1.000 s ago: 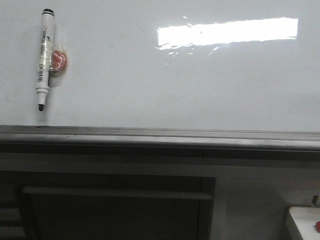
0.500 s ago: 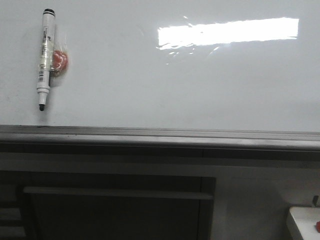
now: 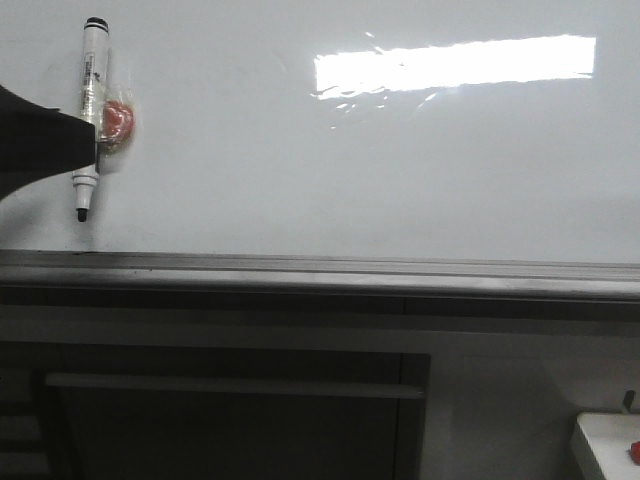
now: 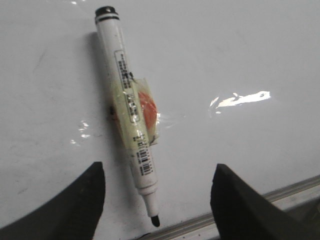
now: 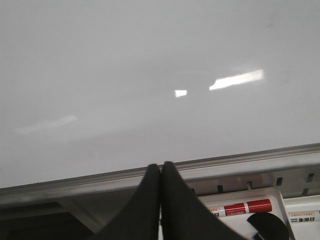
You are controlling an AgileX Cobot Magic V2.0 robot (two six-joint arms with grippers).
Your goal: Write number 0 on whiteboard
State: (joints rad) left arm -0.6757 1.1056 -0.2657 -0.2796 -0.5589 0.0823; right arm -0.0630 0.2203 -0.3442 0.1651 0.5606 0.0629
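Note:
The whiteboard (image 3: 350,170) fills the upper part of the front view, with a grey ledge (image 3: 320,270) along its lower edge. No number 0 shows on it. A white marker pen (image 3: 90,110) with a black tip hangs tip-down at the board's upper left, held by tape over a red pad (image 3: 122,121). My left gripper (image 3: 60,140) reaches in from the left edge up to the pen. In the left wrist view it (image 4: 159,170) is open, its fingers on either side of the pen's (image 4: 127,110) lower end, not touching. My right gripper (image 5: 160,167) is shut on nothing, low before the board (image 5: 150,75).
Below the ledge is a dark cabinet front with a long handle (image 3: 235,385). A white tray (image 3: 610,445) sits at the lower right. In the right wrist view another pen with a red label (image 5: 247,206) lies in that tray under the ledge.
My left gripper has come into the front view from the left edge and now reaches the pen. Pen and board have not moved.

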